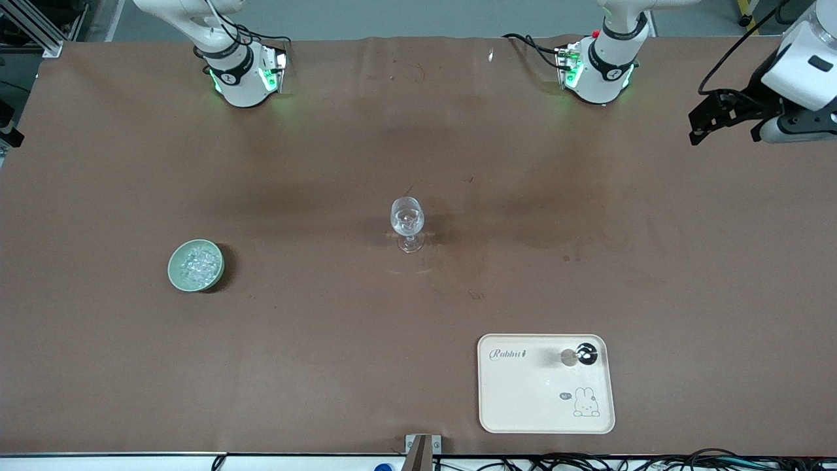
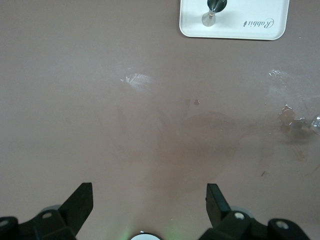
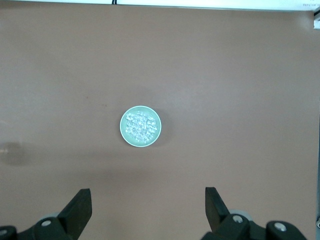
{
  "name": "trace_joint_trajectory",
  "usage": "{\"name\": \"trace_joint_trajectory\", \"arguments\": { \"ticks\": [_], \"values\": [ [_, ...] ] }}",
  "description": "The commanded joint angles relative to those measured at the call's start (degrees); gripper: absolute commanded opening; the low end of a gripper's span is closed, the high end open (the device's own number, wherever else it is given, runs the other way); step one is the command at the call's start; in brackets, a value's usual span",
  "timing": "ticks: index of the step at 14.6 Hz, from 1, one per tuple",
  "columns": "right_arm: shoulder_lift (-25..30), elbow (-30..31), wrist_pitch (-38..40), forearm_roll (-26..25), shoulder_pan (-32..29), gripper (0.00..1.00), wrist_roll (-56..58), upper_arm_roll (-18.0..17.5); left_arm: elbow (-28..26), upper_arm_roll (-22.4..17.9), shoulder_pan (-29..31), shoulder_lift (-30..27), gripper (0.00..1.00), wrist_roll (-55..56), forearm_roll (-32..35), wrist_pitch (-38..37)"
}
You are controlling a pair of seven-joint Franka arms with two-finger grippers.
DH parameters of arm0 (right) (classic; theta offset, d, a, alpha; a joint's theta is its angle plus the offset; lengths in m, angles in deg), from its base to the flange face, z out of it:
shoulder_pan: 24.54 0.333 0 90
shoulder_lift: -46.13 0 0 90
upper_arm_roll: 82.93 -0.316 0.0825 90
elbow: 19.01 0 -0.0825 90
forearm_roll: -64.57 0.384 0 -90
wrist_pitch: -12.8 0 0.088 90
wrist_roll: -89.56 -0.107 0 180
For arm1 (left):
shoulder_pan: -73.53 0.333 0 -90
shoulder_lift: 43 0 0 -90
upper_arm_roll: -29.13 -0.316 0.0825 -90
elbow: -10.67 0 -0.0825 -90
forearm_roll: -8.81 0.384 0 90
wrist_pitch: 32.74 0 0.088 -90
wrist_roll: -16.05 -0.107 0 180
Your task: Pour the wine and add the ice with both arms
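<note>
A clear stemmed wine glass (image 1: 407, 222) stands upright at the middle of the table. The ice (image 1: 195, 263) is a heap of small clear chunks in a pale green bowl (image 1: 175, 273) toward the right arm's end; it also shows in the right wrist view (image 3: 140, 125). My right gripper (image 3: 148, 202) is open and empty, high over the table with the bowl below it. My left gripper (image 2: 150, 200) is open and empty, high over bare table near its own base. No wine bottle is in view.
A cream tray (image 1: 523, 399) with a rabbit print lies near the front edge. A small metal and black object (image 1: 579, 355) rests on it. A white and black arm part (image 1: 785, 91) pokes in at the left arm's end.
</note>
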Motion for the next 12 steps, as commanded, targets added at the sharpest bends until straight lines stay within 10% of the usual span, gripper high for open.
{"name": "trace_joint_trajectory", "arguments": {
  "ticks": [1, 12],
  "values": [
    [-1.7, -0.3, 2.1, 0.3, -2.0, 1.00, 0.7, -1.1, -0.3, -0.6, -0.5, -1.3, 1.00, -0.7, -0.5, -0.2],
    [-6.6, -0.1, -2.0, 0.3, -2.3, 0.98, -1.4, -3.7, 2.6, -0.7, 0.1, 1.0, 1.00, -1.3, 0.0, -0.5]
  ]
}}
